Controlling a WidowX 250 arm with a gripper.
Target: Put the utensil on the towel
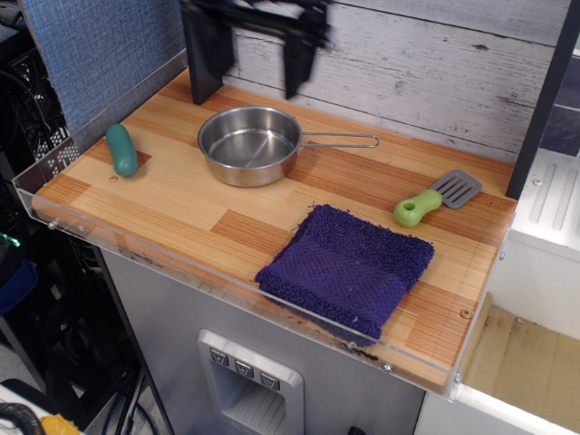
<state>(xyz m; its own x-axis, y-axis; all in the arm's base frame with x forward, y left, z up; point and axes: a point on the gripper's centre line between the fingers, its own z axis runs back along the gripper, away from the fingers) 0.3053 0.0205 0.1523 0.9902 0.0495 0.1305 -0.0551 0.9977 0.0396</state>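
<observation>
While blurred, pincer [258, 50] fingers apart above pan [249, 143], spatula [438, 198] near right edge, towel [349, 268] at front rim.

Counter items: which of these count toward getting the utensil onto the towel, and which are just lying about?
Part of the job:
- utensil, green handle and grey slotted blade, lying on the wood just beyond the towel
- towel, dark purple, near the front edge
- end effector, blurred, high above the pan

Just lying about:
- steel pan
- teal pickle-shaped toy

I see a fuzzy cloth towel [349, 269], shiny steel pan [248, 144], glossy plastic spatula [438, 198], and smooth striped wood counter [181, 204].
</observation>
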